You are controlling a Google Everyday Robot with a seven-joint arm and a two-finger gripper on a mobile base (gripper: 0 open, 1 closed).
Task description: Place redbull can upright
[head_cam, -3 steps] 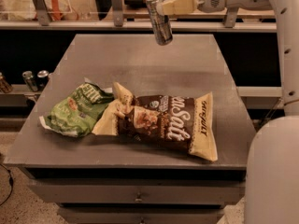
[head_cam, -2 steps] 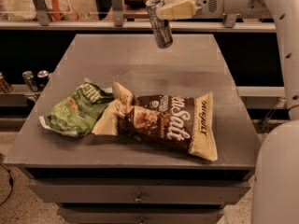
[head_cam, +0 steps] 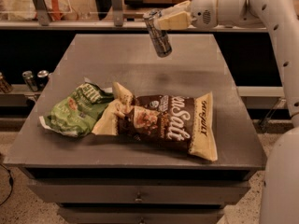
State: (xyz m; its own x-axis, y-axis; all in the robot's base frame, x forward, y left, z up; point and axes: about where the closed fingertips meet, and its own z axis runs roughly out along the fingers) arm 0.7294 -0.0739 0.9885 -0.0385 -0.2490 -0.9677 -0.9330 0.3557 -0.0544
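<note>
My gripper (head_cam: 157, 21) is clamped on the top of the redbull can (head_cam: 161, 43), holding it slightly tilted above the table (head_cam: 196, 78), twelve o'clock side.

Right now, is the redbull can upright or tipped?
Near upright, slightly tilted, not set down: the redbull can hangs above the table's far half, gripped near its top by the hand, base leaning right.

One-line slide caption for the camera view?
Gripper holds redbull can tilted over the table, beyond a green snack bag and a brown snack bag.
</note>
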